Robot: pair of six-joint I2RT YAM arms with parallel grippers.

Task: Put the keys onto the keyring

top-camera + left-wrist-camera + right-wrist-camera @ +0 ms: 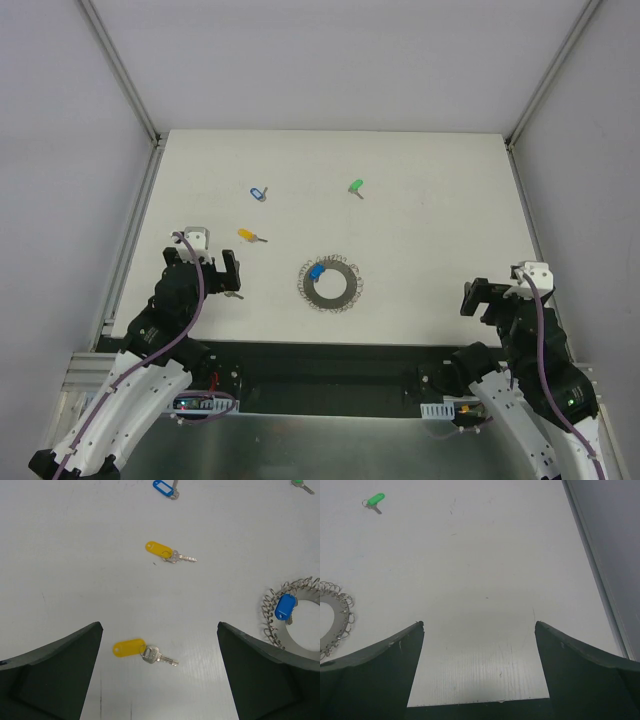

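Note:
The keyring (330,287), a flat grey ring with a coiled rim, lies at the table's middle front. One blue key (318,271) lies on its rim, also in the left wrist view (285,607). A loose blue key (258,192), a green key (355,186) and a yellow key (246,236) lie farther back. My left gripper (205,268) is open above a second yellow key (131,648), which lies between its fingers (60,670). My right gripper (492,300) is open and empty, right of the ring (337,607).
The white table (430,230) is walled by grey panels, with metal rails along its left (135,220) and right (525,200) edges. The table's near edge (480,702) shows under my right gripper (479,625).

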